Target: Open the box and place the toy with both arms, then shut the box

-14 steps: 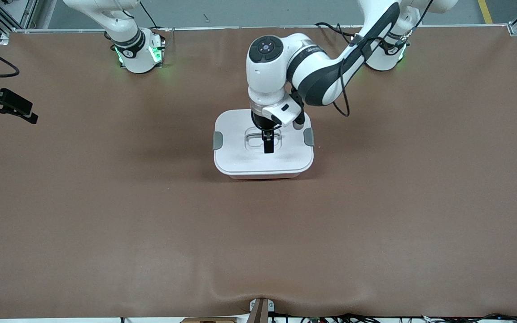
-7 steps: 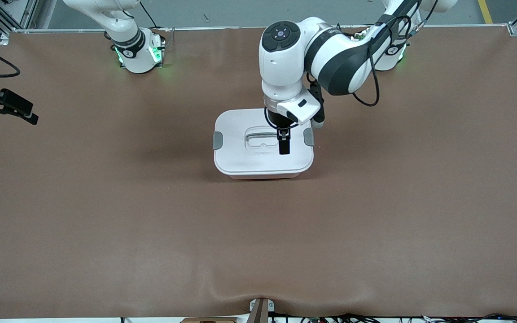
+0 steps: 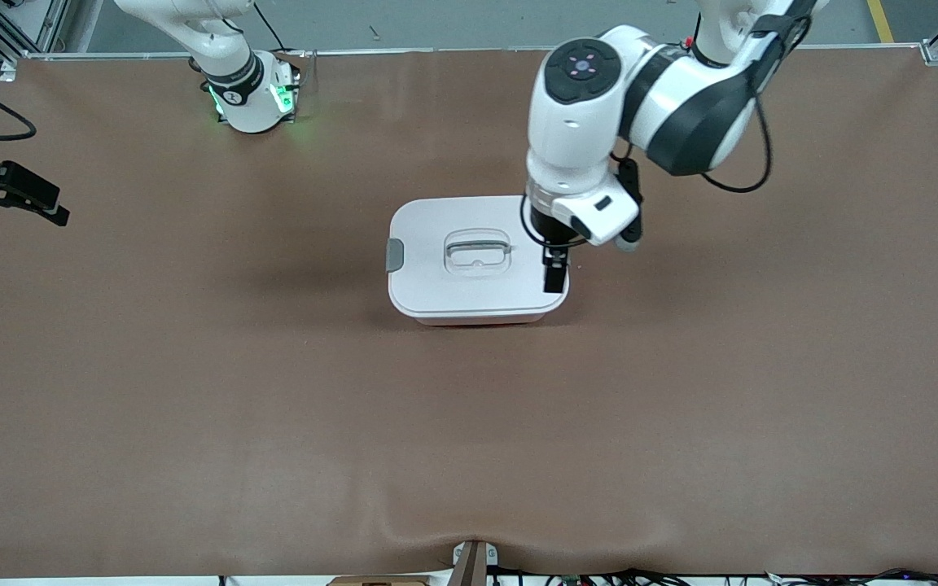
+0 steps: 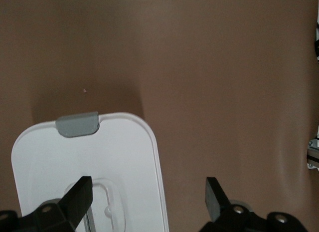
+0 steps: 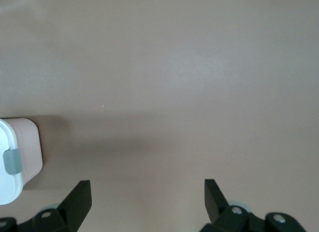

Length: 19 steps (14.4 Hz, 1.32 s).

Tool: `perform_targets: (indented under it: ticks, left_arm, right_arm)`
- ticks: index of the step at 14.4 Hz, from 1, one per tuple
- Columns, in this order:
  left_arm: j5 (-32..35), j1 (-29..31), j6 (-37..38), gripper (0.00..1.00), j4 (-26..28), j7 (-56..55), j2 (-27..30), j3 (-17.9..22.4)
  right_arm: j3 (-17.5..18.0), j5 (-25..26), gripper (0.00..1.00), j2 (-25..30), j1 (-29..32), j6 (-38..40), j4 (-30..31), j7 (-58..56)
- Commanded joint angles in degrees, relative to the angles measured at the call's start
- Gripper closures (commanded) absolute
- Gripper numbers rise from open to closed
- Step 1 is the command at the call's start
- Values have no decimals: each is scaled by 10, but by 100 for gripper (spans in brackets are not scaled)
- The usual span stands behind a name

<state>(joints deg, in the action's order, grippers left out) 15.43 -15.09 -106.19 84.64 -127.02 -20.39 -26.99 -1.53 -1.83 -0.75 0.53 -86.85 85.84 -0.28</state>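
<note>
Brown table [image 3: 273, 407], the box [image 3: 436, 285] mid-table with lid on. Left gripper [image 3: 554, 273] hangs over its edge at the left arm's end, fingers wide, holding nothing. Right gripper [image 3: 9, 195], probably parked at the table edge, gapes empty too.

No legible text, labels or numbers — arms, box lid, table all unmarked
</note>
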Motion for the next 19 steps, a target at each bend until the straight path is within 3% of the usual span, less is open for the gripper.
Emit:
perform_targets:
  ticks: [1, 19]
  left_arm:
    - [-13, 32, 18, 0, 2, 68, 17, -5]
    - [-20, 167, 40, 0, -5, 331, 27, -5]
  right_arm:
    - [0, 10, 0, -5, -4, 4, -12, 5]
    - [-1, 10, 0, -5, 0, 4, -13, 5]
